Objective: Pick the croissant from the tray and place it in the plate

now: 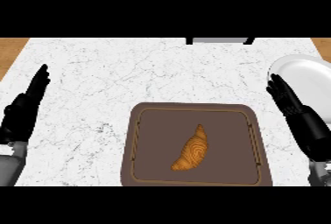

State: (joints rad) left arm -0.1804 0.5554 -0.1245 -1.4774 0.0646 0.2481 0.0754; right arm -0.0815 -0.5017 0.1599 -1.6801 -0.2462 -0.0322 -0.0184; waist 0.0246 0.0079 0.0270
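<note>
A golden-brown croissant (192, 150) lies in the middle of a dark brown tray (145, 175) at the counter's near edge. A white plate (306, 77) sits at the far right, partly cut off by the view's edge. My right hand (302, 119) is open with fingers straight, standing to the right of the tray and just below the plate. My left hand (23, 111) is open at the left edge, fingers up, well clear of the tray. Neither hand touches the croissant.
The white marble counter (129, 70) spreads behind and to the left of the tray. Wooden floor shows at both upper corners. A grey object (218, 40) sits at the counter's far edge.
</note>
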